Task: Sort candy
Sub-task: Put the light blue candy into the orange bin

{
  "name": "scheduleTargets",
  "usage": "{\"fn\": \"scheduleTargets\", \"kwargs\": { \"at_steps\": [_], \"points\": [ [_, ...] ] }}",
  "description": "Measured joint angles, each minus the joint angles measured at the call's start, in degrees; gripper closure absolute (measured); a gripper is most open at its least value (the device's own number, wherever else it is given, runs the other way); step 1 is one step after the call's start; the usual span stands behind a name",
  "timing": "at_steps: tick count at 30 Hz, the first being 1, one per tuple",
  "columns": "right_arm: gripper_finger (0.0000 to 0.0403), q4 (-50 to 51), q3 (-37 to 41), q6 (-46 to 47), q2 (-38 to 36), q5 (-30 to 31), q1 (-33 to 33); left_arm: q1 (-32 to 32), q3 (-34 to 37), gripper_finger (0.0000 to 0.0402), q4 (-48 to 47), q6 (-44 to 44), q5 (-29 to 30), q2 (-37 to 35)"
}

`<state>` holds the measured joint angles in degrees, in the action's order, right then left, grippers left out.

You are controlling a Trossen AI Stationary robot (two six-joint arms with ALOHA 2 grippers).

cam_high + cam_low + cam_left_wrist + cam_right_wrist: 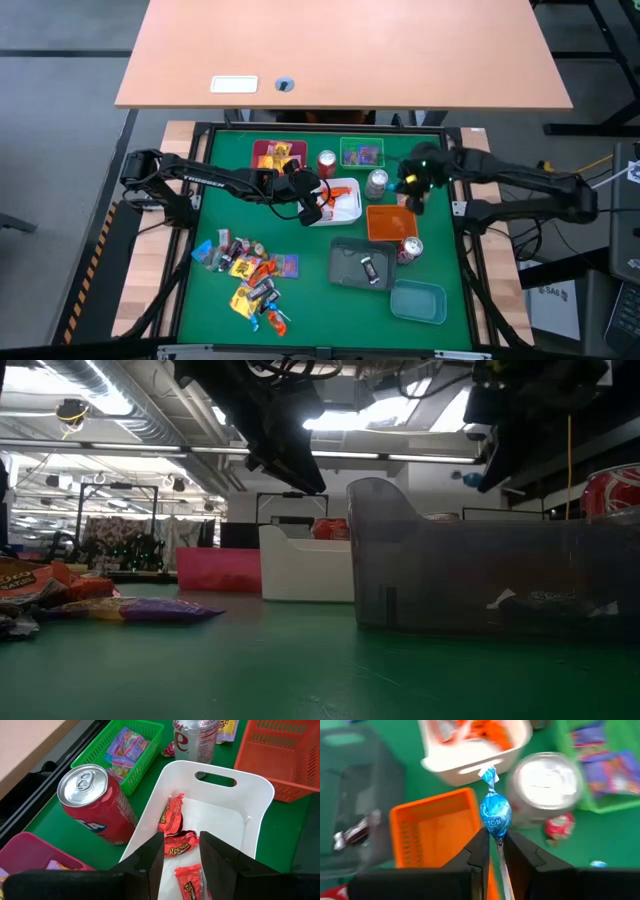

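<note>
While its stick shows, right end effector (494, 842) pinches blue candy (495, 816).

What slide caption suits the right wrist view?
Right gripper pinching a blue lollipop by its stick above the orange tray.

The red soda can (97, 805) is glossy painted metal with a bare, brushed-looking lid. The white tray (250, 795) is smooth, slightly shiny plastic; the orange basket (285, 760) and green basket (100, 755) are ribbed plastic mesh. The orange candy wrappers (172, 817) look like crinkled glossy film. The blue lollipop (495, 817) seems foil-wrapped, though blurred. The worktop (300, 670) is matt green.
</note>
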<state>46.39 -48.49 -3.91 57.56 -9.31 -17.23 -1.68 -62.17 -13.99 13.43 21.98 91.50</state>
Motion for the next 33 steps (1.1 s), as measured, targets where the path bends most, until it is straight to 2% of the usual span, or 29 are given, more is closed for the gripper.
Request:
{"fn": "scheduleTargets", "kwargs": {
  "at_steps": [5,11,16,23,33],
  "points": [
    [0.0349,0.1,0.8,1.3,0.0,2.2,7.0,0.0,0.0,0.0288,0.0,0.0,0.0,0.0],
    [0.0349,0.1,2.5,3.9,0.1,3.7,10.7,0.0,0.0,0.0288,0.0,0.0,0.0,0.0],
    [0.0349,0.1,4.3,7.2,0.1,3.3,11.3,0.0,0.0,0.0288,0.0,0.0,0.0,0.0],
    [0.0349,0.0,5.0,9.3,0.1,-2.2,11.2,0.0,0.0,0.0288,0.0,0.0,0.0,0.0],
    [0.0349,0.0,5.0,9.3,0.1,-2.3,11.2,0.0,0.0,0.0288,0.0,0.0,0.0,0.0]
  ]
}}
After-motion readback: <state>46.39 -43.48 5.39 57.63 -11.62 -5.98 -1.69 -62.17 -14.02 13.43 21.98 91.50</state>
